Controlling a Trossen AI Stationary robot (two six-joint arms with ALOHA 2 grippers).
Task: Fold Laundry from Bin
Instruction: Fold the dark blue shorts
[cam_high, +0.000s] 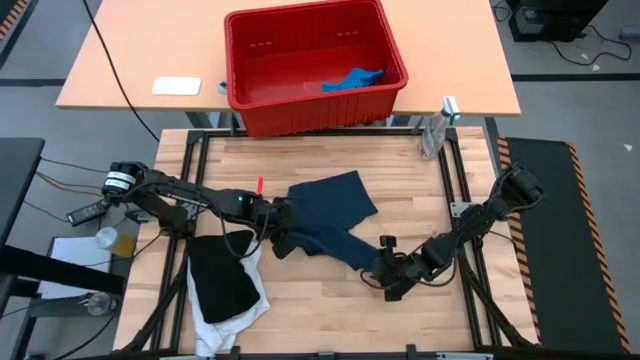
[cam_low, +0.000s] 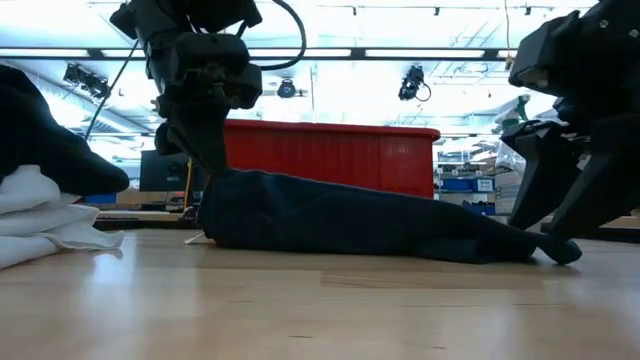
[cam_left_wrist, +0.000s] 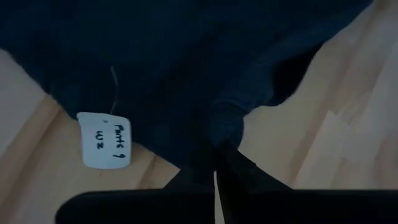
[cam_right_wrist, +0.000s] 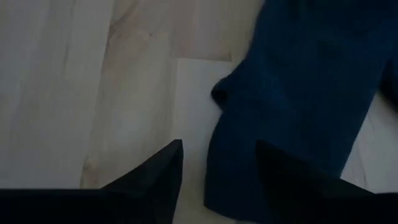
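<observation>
Closest to us in the right wrist view, our right claw (cam_right_wrist: 214, 171) hangs with its fingers parted and nothing between them, one tip over bare wood and the other over the end of the dark navy garment (cam_right_wrist: 298, 93). Our left claw (cam_left_wrist: 214, 165) is closed on a fold of that same cloth, near its white tag (cam_left_wrist: 106, 140).

We judge the risks to be these. If our right claw closes where it is, it may catch only the hem's corner, or several layers at once, and the fold would come out crooked. With our left claw pinching a bunched ridge, any pull could drag the whole piece across the bench (cam_high: 330, 310) and wrinkle it.

Out from there, a black garment (cam_high: 222, 275) lies on a white one (cam_high: 228, 322) at the bench's left.

Beyond, the bin (cam_high: 252, 95) holds one small bright blue garment (cam_high: 352, 80).
</observation>
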